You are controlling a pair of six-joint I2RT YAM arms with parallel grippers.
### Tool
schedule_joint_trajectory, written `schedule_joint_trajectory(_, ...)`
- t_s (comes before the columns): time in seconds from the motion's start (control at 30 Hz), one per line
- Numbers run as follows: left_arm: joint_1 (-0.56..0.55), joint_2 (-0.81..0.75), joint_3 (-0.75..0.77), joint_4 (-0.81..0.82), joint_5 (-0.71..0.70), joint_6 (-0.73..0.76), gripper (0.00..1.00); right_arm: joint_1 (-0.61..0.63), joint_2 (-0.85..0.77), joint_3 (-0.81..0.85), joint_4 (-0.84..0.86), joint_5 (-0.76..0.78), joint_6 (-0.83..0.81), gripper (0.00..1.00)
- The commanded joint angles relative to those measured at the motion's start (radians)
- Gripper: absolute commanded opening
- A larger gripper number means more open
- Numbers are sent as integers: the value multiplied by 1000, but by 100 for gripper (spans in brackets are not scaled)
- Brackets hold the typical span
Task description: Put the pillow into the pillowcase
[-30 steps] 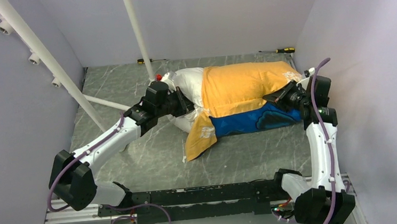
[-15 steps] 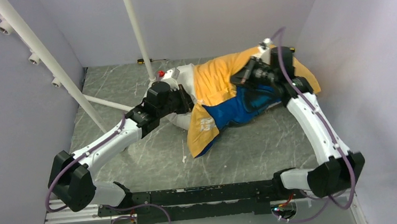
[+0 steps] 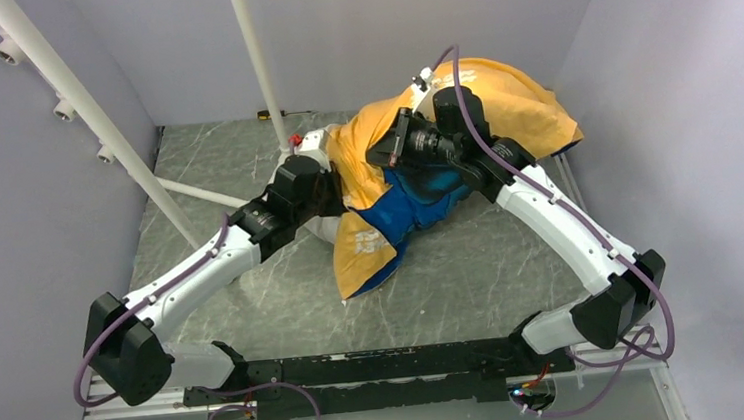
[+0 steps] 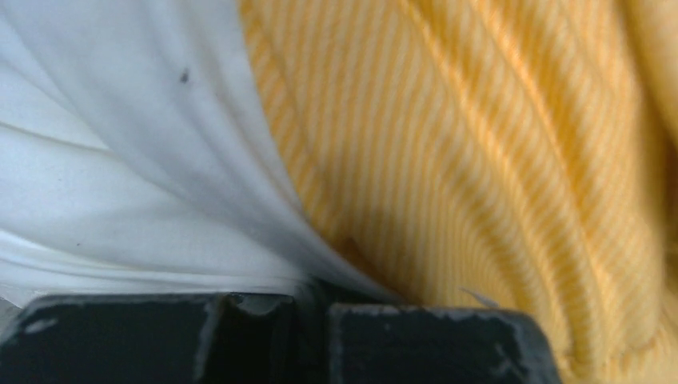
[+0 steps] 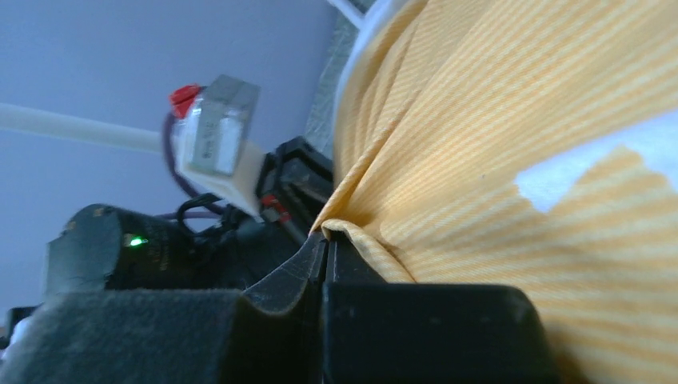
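The pillowcase [image 3: 510, 99], yellow-orange on top and blue [image 3: 403, 208] below, covers most of the white pillow [image 3: 323, 230]; its right end is raised high toward the back wall. A yellow flap with white lettering [image 3: 366, 246] hangs at the front left. My left gripper [image 3: 334, 188] is shut on the pillow's white fabric [image 4: 120, 160] at the case's open edge, next to the yellow cloth [image 4: 496, 144]. My right gripper [image 3: 381, 156] is shut on a fold of the yellow pillowcase [image 5: 496, 128] and holds it up close to the left wrist [image 5: 216, 136].
A white upright pole [image 3: 256, 59] and a slanted white pole [image 3: 89, 112] stand at the back left. A small screwdriver [image 3: 270, 114] lies by the back wall. Purple walls close in on three sides. The arms' base rail [image 3: 360, 366] runs along the near edge.
My right arm has swung up and left from the table's right side, dragging the pillowcase's right end with it and bunching it toward the left gripper. The left arm has held its place.
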Motion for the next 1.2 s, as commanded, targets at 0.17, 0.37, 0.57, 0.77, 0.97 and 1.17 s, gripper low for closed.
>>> schedule_joint_trajectory(0.17,-120,-126,264,210,187,-8,0,-172,34,202,-201,-105,-189,0)
schedule_joint_trajectory(0.37,-128,-110,299,252,245,-91,0,-201,139,344,-213,-155,-195,6)
schedule_joint_trajectory(0.57,-79,-80,348,106,80,-83,0,-263,283,334,-62,-197,-161,8)
schedule_joint_trajectory(0.77,131,-36,236,122,170,-263,0,-267,540,606,-100,-271,-206,29)
schedule_joint_trajectory(0.97,216,-75,126,-15,57,-306,0,-272,559,778,-348,-94,-417,86)
schedule_joint_trajectory(1.17,298,-49,127,-117,47,-294,0,-352,281,495,-315,112,-481,100)
